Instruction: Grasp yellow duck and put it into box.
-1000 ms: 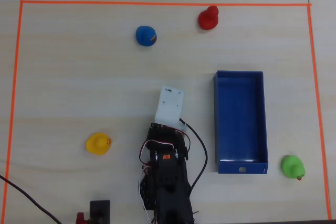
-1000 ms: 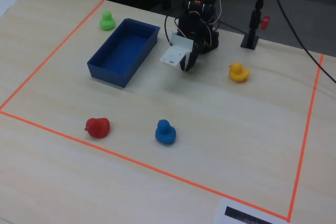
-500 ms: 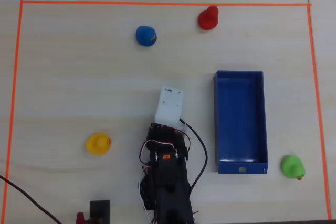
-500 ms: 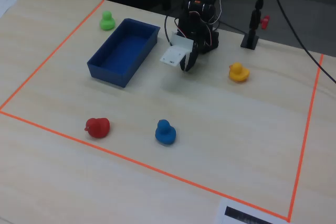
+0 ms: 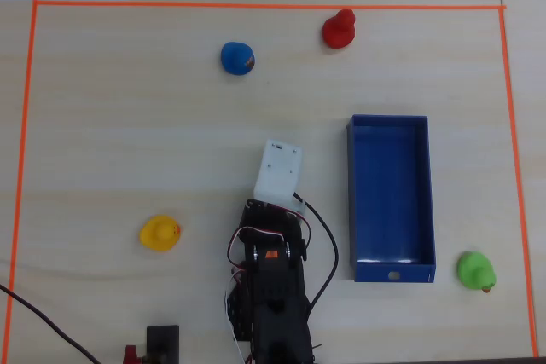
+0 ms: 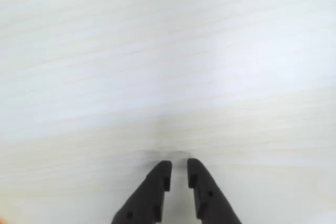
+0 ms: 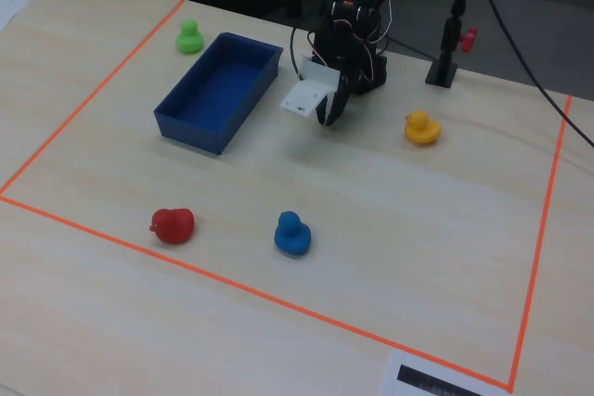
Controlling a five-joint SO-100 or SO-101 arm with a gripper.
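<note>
The yellow duck (image 5: 159, 233) sits on the wooden table, left of the arm's base in the overhead view, and right of the arm in the fixed view (image 7: 421, 127). The dark blue box (image 5: 351, 202) lies open and empty to the right of the arm in the overhead view; in the fixed view it (image 7: 190, 132) lies left of the arm. My gripper (image 6: 178, 167) points down at bare table between duck and box, its black fingers nearly together with nothing between them. It also shows in the fixed view (image 7: 327, 118). The white wrist block (image 5: 279, 170) hides it from above.
A blue duck (image 5: 236, 58) and a red duck (image 5: 339, 29) sit near the far tape line. A green duck (image 5: 475, 270) sits just past the box's near right corner. Orange tape (image 5: 256, 4) frames the work area. A black stand (image 5: 162, 343) is beside the arm's base.
</note>
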